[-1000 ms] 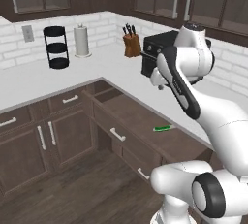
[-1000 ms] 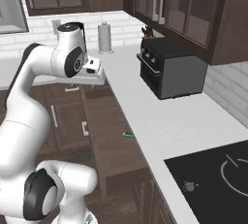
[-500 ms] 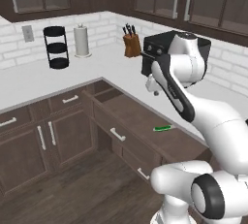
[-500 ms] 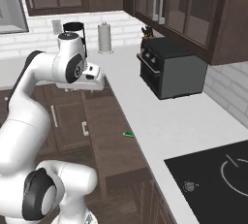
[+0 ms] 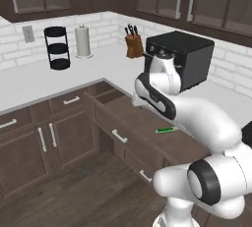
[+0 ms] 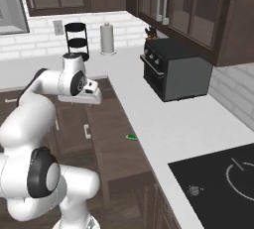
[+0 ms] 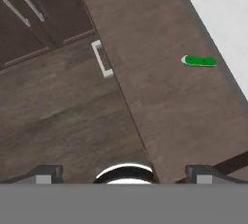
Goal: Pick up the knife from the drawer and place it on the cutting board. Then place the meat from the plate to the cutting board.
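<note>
The knife (image 7: 199, 61), small with a bright green handle, lies flat on the floor of the pulled-out drawer (image 7: 160, 87), near the counter-side wall. It also shows as the green knife (image 5: 165, 129) in the left base view and the knife (image 6: 131, 137) in the right base view. My gripper (image 7: 125, 174) hangs open and empty above the drawer's front part, well short of the knife. Its hand (image 6: 87, 95) hovers over the drawer (image 6: 114, 143). The cutting board, the meat and the plate are out of view.
A black toaster oven (image 5: 182, 64) stands on the white counter (image 5: 44, 81) behind the drawer, with a knife block (image 5: 132, 44), a paper towel roll (image 5: 82, 42) and a black tiered rack (image 5: 57, 48) along the wall. A cooktop (image 6: 223, 183) lies at the right. The drawer's bar handle (image 7: 102, 59) faces the wooden floor.
The arm has swung down and to the left, from in front of the toaster oven to over the open drawer. The jaws stayed open. The knife has not moved.
</note>
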